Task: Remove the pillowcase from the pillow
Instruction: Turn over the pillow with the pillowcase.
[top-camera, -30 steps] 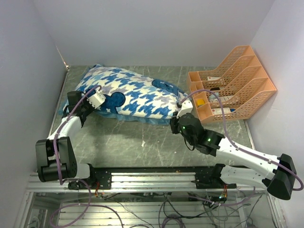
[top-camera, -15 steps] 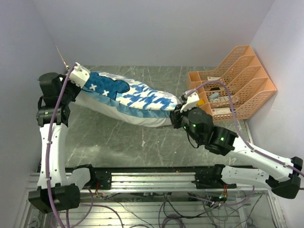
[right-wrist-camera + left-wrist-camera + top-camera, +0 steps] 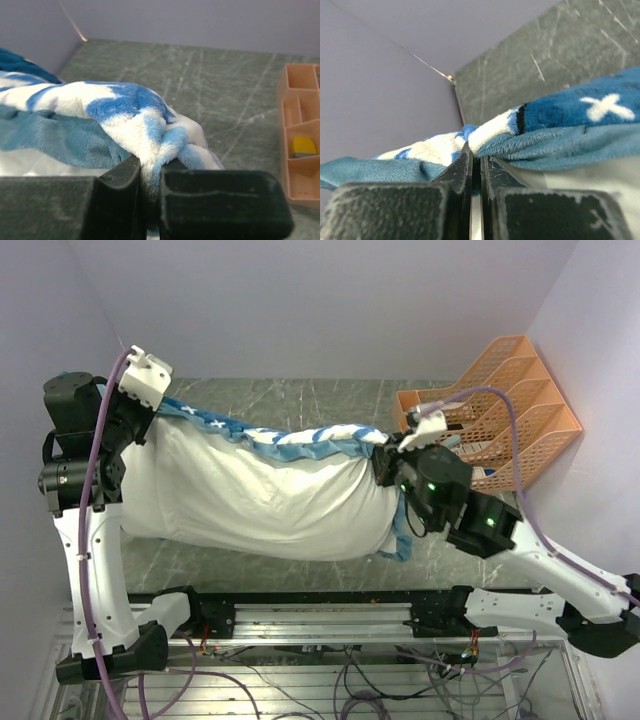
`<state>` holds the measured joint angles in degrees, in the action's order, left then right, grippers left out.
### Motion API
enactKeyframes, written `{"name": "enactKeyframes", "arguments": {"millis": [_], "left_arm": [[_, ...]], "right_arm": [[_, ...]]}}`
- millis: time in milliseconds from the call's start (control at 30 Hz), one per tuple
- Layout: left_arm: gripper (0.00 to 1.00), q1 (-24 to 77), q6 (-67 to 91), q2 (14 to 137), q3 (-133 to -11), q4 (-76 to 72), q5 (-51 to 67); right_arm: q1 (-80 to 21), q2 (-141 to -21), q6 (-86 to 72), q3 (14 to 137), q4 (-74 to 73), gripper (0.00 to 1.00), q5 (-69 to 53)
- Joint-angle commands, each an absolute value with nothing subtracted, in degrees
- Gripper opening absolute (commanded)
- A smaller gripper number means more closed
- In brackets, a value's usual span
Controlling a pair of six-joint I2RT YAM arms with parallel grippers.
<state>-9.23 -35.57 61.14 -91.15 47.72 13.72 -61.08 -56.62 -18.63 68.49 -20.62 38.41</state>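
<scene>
1. The pillowcase (image 3: 310,436), lying on the table (image 3: 300,400) a second ago, now hangs above it.
2. The left gripper (image 3: 476,162) and right gripper (image 3: 149,185) each clamp one end.
3. The pillow (image 3: 260,502) sags toward the table, probably slipping free.

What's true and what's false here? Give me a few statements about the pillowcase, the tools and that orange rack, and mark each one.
1. The left tool is shut on the pillowcase. True.
2. The right tool hangs open and empty. False: it is shut on pillowcase fabric.
3. An orange rack stands at the right side of the table. True.
4. The pillowcase lies flat on the table. False: the two tools hold its ends raised.
</scene>
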Motion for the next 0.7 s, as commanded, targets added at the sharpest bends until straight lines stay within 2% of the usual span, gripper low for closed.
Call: {"name": "enactKeyframes", "arguments": {"millis": [0, 33, 133, 167, 200, 267, 333, 367, 467, 667], "left_arm": [[0.07, -9.5, -35.28, 63.77, -84.02, 45.23, 14.71], [0.11, -9.44, -34.92, 64.41, -80.53, 42.59, 13.73], [0.35, -9.42, -33.71, 67.11, -72.35, 35.38, 10.33], [0.47, -9.41, -32.36, 68.17, -71.69, 33.95, 8.7], [0.59, -9.47, -30.91, 69.03, -71.79, 33.14, 6.6], [0.72, -10.48, -28.77, 69.8, -72.9, 32.61, 5.28], [0.96, -12.86, -26.65, 68.92, -73.8, 32.23, 7.73], [1.0, -13.68, -25.83, 68.49, -74.31, 32.43, 8.92], [1.0, -14.72, -23.5, 68.08, -75.34, 35.44, 10.88], [1.0, -16.24, -21.61, 67.97, -70.29, 38.49, 13.7]], "right_arm": [[-49.72, -65.09, -17.7, 66.33, -16.9, 0.0, 31.71], [-46.68, -67.83, -17.88, 65.16, -15.7, 0.0, 29.8], [-40.08, -77.1, -17.88, 63.07, -13.18, 0.0, 27.44], [-38.68, -79.98, -17.7, 63.2, -12.91, 0.03, 28.0], [-37.77, -82.35, -17.51, 63.78, -12.84, 0.15, 29.12], [-37.13, -84.43, -16.71, 64.81, -11.8, 0.39, 31.61], [-37.02, -84.2, -15.75, 65.99, -9.72, 0.59, 32.46], [-37.04, -84.05, -15.27, 67.46, -9.04, 0.65, 32.64], [-37.2, -85.14, -14.07, 72.07, -9.05, 0.76, 32.17], [-42.41, -88.73, -11.16, 76.71, -7.98, 0.83, 33.44]]}}
